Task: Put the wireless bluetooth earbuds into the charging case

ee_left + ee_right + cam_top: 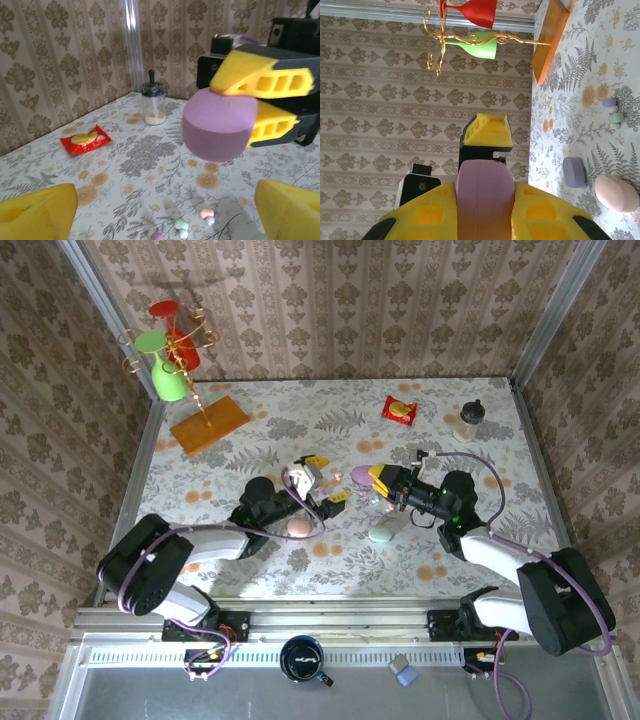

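My right gripper (372,478) is shut on a purple oval charging case (217,125) and holds it above the table; its yellow fingers (427,212) press both sides of the case (485,195). My left gripper (330,480) faces it from just to the left, open, with nothing between its yellow fingertips (37,212). At least five tiny earbuds lie on the table below: pink (206,214), mint (181,225) and purple (157,236). Two of them, purple (610,102) and mint (616,117), also appear in the right wrist view.
A pink case (298,527) and a mint case (380,534) lie near the front. A purple round piece (574,172) rests by the pink case (616,193). A red packet (400,410) and jar (469,420) stand far right, a cup stand (170,350) far left.
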Available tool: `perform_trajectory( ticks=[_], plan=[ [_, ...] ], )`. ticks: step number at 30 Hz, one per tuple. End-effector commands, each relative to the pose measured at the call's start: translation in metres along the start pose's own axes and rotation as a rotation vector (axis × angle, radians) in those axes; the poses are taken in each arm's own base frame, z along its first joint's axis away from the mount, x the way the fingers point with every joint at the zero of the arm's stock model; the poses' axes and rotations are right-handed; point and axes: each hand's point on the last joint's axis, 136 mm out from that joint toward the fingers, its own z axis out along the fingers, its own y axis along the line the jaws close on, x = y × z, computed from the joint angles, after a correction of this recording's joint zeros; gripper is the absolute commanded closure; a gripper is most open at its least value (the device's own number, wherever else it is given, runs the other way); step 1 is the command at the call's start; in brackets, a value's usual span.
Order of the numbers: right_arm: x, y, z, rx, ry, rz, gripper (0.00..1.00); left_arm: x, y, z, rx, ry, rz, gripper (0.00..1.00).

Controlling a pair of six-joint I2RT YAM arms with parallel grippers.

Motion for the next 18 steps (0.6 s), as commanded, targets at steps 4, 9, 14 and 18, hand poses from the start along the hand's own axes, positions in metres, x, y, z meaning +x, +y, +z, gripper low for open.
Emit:
perform_trajectory(
  ticks=[4,9,14,18],
  plan=[
    [0.001,0.018,0.003,-0.067,0.016,-0.017,0.88,-0.036,-0.006,0.002,0.084,-0.147,-0.038,0.15],
    [0.004,0.024,0.01,-0.086,0.036,-0.022,0.88,-0.044,-0.02,0.005,0.164,-0.158,-0.032,0.0],
    [0.006,0.031,0.016,-0.125,0.053,-0.006,0.87,-0.039,-0.039,0.012,0.286,-0.144,-0.033,0.08],
    [0.006,0.034,0.018,-0.156,0.059,0.01,0.87,-0.039,-0.044,0.016,0.297,-0.149,-0.013,0.16]
  ],
)
